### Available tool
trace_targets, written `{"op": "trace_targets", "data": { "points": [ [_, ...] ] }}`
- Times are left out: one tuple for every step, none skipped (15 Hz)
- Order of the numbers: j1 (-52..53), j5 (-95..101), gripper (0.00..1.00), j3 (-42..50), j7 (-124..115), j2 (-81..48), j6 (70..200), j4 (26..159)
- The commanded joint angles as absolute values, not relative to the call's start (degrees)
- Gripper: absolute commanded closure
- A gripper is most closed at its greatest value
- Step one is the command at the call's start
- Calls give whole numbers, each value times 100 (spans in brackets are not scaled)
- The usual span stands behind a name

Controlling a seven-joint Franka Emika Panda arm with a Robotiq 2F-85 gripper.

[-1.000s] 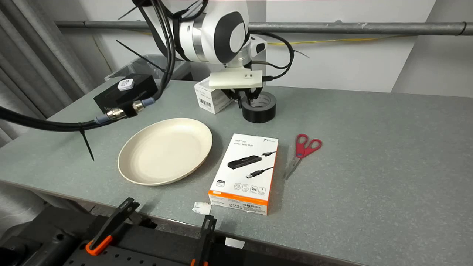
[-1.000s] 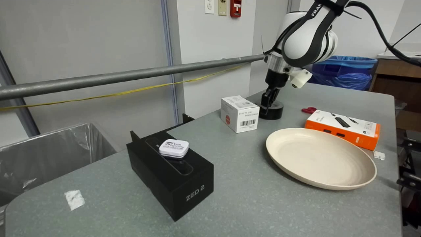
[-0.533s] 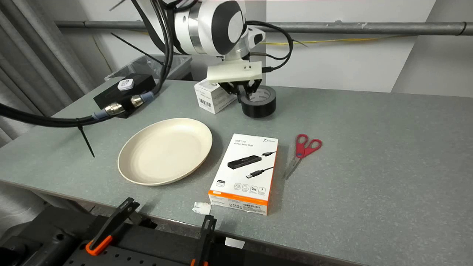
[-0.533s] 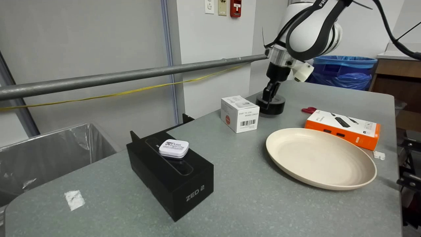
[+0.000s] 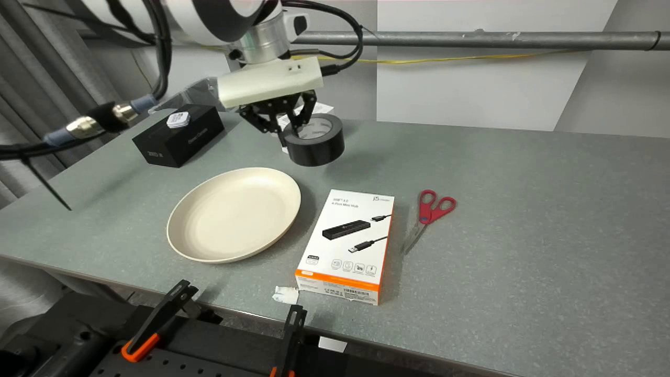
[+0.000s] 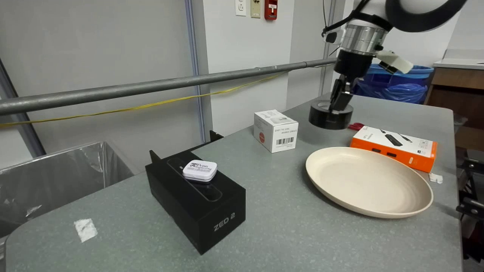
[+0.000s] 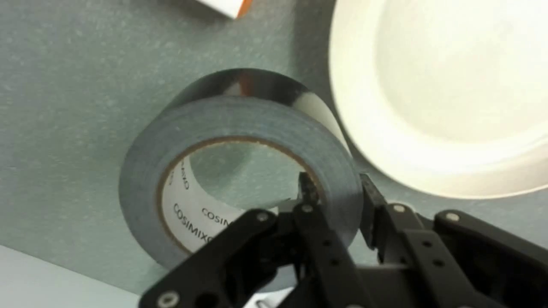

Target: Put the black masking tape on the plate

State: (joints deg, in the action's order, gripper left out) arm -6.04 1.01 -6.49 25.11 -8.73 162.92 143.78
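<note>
My jaws clamp the black masking tape above the table; carrying it to the plate and releasing remain.

The black masking tape, a glossy ring with a white, lettered inner core, hangs roughly level above the counter, hollow upward, its wall pinched by the end effector with one jaw inside the ring. The plate, round, shallow and cream, lies face up on the counter, near the tape but, as I see it, apart.
</note>
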Motion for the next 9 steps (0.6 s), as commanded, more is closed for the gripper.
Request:
{"op": "trace_targets", "data": {
  "points": [
    [-291, 207, 94, -779, 2798, 21, 16379, 15540],
    [-163, 278, 94, -789, 2780, 115, 16412, 15734],
    [-39, 338, 94, -802, 2748, 181, 16465, 15929],
    [85, 423, 94, -818, 2695, 213, 16540, 16093],
    [198, 512, 94, -836, 2657, 239, 16588, 16213],
    [311, 657, 94, -855, 2559, 201, 16697, 16313],
    [396, 871, 94, -853, 2453, -123, 16676, 15985],
    [469, 1000, 94, -862, 2390, -140, 16739, 16047],
    [537, 1188, 94, -861, 2265, -235, 16885, 16032]
  ]
}}
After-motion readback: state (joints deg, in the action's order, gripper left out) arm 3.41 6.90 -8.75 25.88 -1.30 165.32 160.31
